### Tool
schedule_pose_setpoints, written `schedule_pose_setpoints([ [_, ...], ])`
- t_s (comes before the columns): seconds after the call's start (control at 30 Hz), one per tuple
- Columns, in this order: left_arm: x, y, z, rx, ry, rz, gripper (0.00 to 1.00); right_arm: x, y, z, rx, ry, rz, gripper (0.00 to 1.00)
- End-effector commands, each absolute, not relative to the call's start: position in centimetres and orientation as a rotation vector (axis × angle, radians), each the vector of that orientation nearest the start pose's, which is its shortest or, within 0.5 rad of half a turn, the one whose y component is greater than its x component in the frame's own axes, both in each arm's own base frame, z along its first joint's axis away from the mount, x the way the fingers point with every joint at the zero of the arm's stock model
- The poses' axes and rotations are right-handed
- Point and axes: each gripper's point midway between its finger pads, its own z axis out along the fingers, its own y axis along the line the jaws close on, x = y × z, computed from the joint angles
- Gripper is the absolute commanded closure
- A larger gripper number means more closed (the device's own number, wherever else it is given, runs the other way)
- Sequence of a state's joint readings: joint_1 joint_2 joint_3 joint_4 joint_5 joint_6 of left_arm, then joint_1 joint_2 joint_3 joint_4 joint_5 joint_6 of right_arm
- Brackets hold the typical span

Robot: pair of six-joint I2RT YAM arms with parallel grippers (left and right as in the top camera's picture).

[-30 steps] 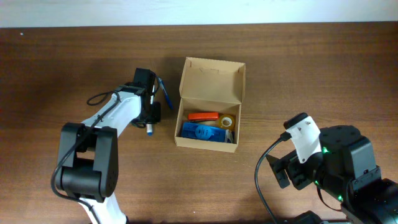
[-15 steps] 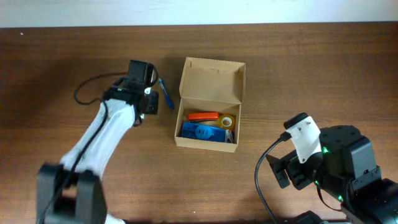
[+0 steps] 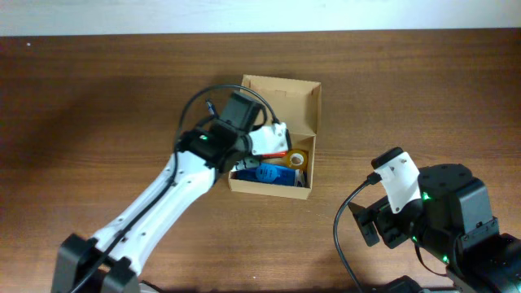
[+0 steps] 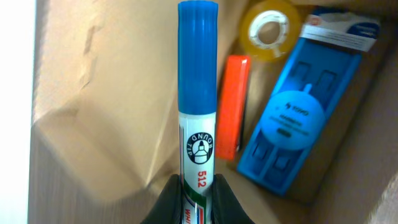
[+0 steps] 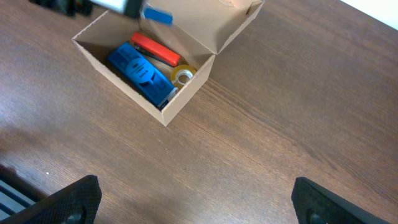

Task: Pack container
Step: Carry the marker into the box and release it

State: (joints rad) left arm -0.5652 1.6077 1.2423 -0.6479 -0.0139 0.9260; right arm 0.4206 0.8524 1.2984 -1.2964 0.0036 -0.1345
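Likely light, easily dented cardboard, the open box [image 3: 269, 187] in the middle of the surface [image 3: 423, 89]: steady by a side wall, not the lid [image 3: 277, 104]. Grips a marker [image 4: 198, 93] in the left tool [image 4: 198, 199] above it, with the right tool [image 5: 196, 202] spread, empty.

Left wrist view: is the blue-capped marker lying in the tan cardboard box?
No, the left gripper jaws hold the blue-capped marker over the tan cardboard box.

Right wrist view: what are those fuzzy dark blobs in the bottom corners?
Right wrist view: those are fingers of the right gripper, too close to focus; the left arm at top left is smeared. Left wrist view: the marker is crisp, the left edge blown out white.
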Motion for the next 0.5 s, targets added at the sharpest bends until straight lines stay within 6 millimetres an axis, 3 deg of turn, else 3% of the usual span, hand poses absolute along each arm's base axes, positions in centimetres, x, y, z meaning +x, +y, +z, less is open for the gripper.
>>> schedule_pose_setpoints([
  [0.0,34.5,-23.7,12.7,1.935,1.754,0.161,0.98,18.7,8.2,29.3,-0.657,2.314,0.121,0.01],
  [0.2,34.2,-24.4,10.3,2.074,1.683,0.169,0.98,18.7,8.2,29.3,-0.657,2.314,0.121,0.01],
  [0.37,36.6,-25.4,8.3,2.044,1.656,0.202,0.98,18.7,8.2,29.3,-0.657,2.314,0.121,0.01],
  [0.47,37.9,-24.6,6.8,2.045,1.685,0.274,0.98,18.7,8.2,29.3,-0.657,2.314,0.121,0.01],
])
